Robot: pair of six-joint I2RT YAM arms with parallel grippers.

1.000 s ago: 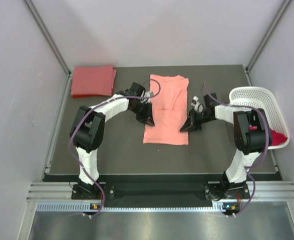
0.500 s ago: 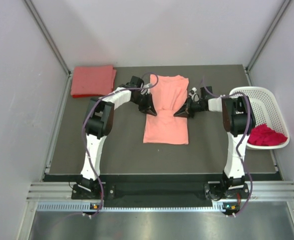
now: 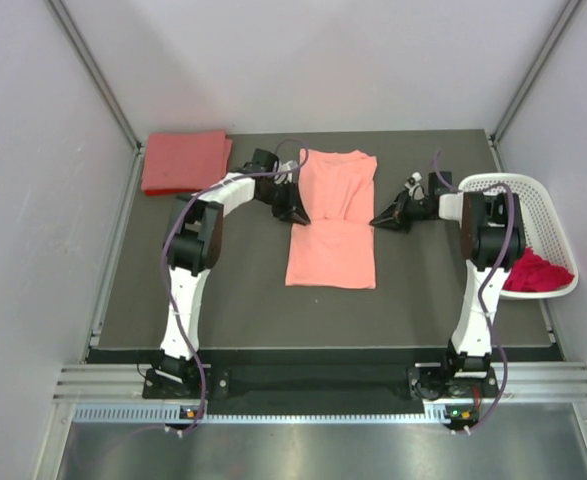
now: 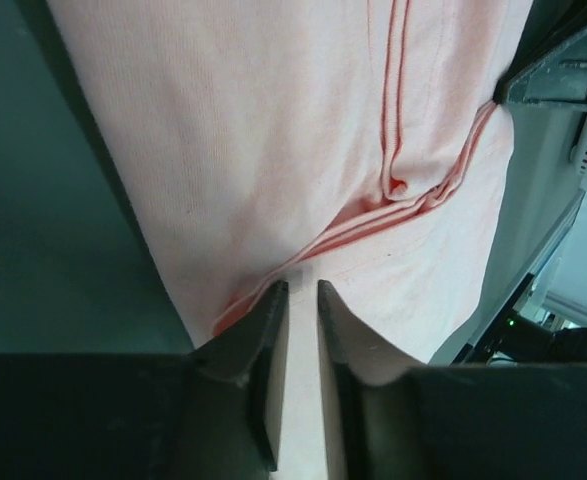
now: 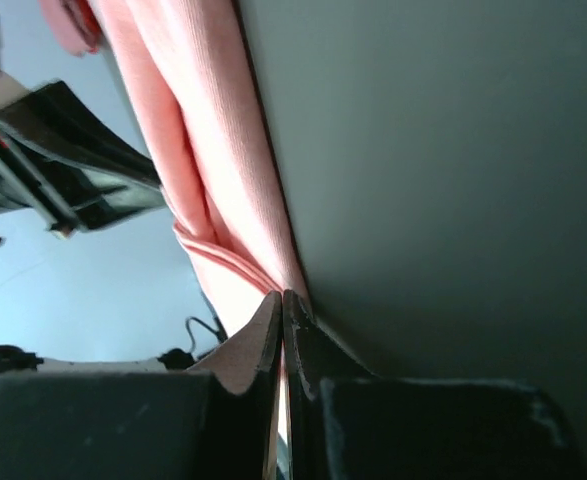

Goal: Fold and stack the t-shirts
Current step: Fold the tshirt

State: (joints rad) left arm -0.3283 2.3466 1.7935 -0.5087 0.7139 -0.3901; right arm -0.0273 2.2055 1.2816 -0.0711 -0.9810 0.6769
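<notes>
No legible text or labels anywhere.

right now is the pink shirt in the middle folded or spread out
Partly folded: the salmon-pink t-shirt is a long narrow strip, no sleeves sticking out, not yet folded short.

Layout noted: the light salmon-pink cotton t-shirt [image 3: 331, 225] is laid flat mid-way across the dark flat table [image 3: 233, 300]. The folded coral-red cotton t-shirt [image 3: 185, 161] is placed at the far left corner. The white perforated plastic basket [image 3: 513, 190] is set at the right edge, and the crumpled magenta-red cotton t-shirt [image 3: 536, 272] is held inside it. The left gripper [image 3: 295, 213] is positioned at the spread shirt's left edge and the right gripper [image 3: 381, 219] at its right edge.
</notes>
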